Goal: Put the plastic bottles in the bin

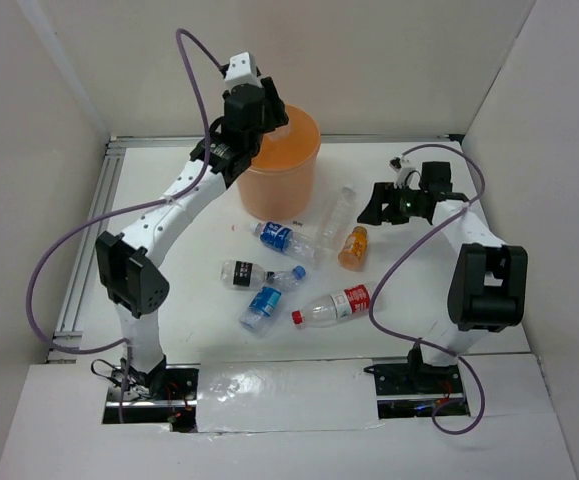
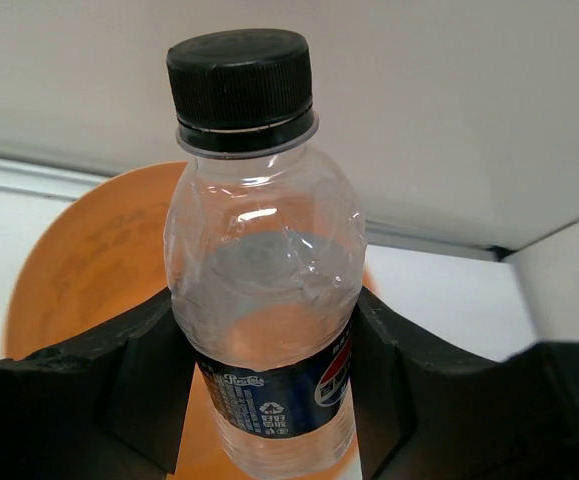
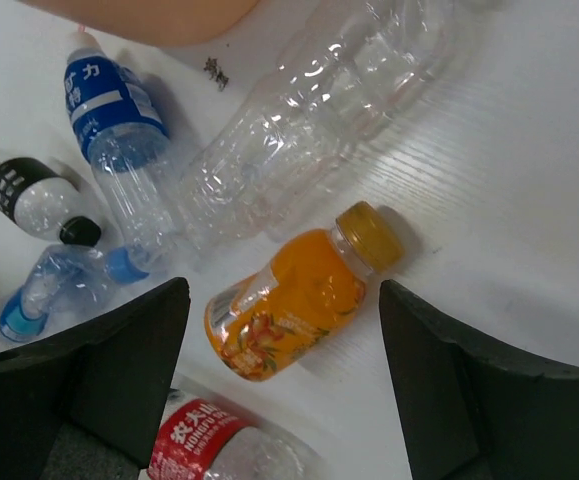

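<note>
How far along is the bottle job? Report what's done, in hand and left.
Done: no bottle shows inside the round orange plastic bin, though its floor is mostly hidden. In hand: the left hand grips a clear black-capped plastic bottle above the bin; the right hand hangs open over the small orange bottle. Left: six bottles lie on the white table, that orange one included.

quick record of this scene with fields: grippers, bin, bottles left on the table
left gripper: shut on black-capped bottle, over the bin
right gripper: open, above the orange bottle, not touching it
bin: orange, upright, at the back of the table
bottles on table: six, all lying down
task state: held bottle not yet dropped
</note>
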Action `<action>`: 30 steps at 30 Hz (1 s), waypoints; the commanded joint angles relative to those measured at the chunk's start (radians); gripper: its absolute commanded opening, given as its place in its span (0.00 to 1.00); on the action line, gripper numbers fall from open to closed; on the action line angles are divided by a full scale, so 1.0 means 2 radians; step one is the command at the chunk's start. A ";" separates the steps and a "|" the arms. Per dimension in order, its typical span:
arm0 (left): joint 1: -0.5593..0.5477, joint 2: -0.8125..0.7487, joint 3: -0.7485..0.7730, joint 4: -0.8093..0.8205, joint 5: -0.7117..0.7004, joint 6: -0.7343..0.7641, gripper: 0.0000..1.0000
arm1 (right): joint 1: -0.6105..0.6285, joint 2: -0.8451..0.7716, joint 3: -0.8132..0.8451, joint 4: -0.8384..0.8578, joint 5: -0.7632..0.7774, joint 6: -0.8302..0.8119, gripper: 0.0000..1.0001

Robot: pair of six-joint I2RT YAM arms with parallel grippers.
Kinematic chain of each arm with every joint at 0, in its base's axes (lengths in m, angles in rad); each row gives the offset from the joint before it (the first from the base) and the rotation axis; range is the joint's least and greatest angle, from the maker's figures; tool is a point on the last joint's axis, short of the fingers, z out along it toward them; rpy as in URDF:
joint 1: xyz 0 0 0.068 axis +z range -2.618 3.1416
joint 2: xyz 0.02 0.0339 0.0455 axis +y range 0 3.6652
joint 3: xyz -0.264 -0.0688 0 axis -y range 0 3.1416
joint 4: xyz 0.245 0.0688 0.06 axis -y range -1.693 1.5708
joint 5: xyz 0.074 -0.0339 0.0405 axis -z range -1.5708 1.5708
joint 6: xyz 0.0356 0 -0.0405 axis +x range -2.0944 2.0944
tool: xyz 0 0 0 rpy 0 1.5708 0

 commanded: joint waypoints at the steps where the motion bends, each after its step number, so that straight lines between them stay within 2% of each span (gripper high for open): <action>1: 0.018 0.013 0.015 0.031 -0.019 0.048 0.54 | 0.020 0.037 0.038 0.034 0.001 0.061 0.84; 2: 0.018 0.019 0.007 0.031 -0.012 0.048 0.70 | 0.033 0.045 0.044 0.039 0.014 0.073 0.84; 5: 0.025 0.033 0.002 0.031 0.009 0.048 0.88 | 0.055 0.083 0.075 0.055 0.024 0.107 0.84; 6: 0.025 0.033 0.002 0.031 0.017 0.048 0.98 | 0.061 0.093 0.086 0.055 0.035 0.113 0.84; 10: 0.025 0.025 0.016 0.022 0.054 0.059 1.00 | 0.077 0.159 0.136 0.049 0.063 0.148 0.87; 12: 0.013 0.007 0.016 0.021 0.054 0.075 1.00 | 0.083 0.176 0.157 0.049 0.078 0.161 0.87; 14: -0.010 -0.021 -0.002 0.009 0.024 0.091 1.00 | 0.090 0.200 0.178 0.049 0.105 0.172 0.88; 15: -0.025 -0.062 -0.039 0.001 0.003 0.087 1.00 | 0.102 0.218 0.199 0.028 0.154 0.176 0.88; 17: -0.035 -0.111 -0.093 -0.018 -0.013 0.068 1.00 | 0.113 0.234 0.215 0.011 0.197 0.183 0.88; 18: -0.040 -0.138 -0.158 -0.031 -0.019 0.055 1.00 | 0.117 0.241 0.215 0.004 0.213 0.187 0.86; 19: -0.041 -0.194 -0.196 -0.043 -0.019 0.042 1.00 | 0.117 0.247 0.221 -0.002 0.231 0.187 0.84; 20: -0.051 -0.223 -0.273 -0.067 -0.027 0.005 1.00 | 0.117 0.252 0.216 -0.007 0.231 0.192 0.76; 23: -0.063 -0.335 -0.384 -0.106 -0.019 -0.074 1.00 | 0.117 0.240 0.191 -0.001 0.243 0.186 0.65; 24: -0.063 -0.357 -0.447 -0.114 -0.014 -0.091 1.00 | 0.117 0.235 0.191 -0.001 0.252 0.186 0.51; 28: -0.070 -0.421 -0.551 -0.142 0.021 -0.179 1.00 | 0.084 0.200 0.191 -0.020 0.225 0.176 0.28; 30: -0.070 -0.427 -0.583 -0.142 0.053 -0.229 1.00 | 0.062 0.153 0.202 -0.020 0.214 0.155 0.25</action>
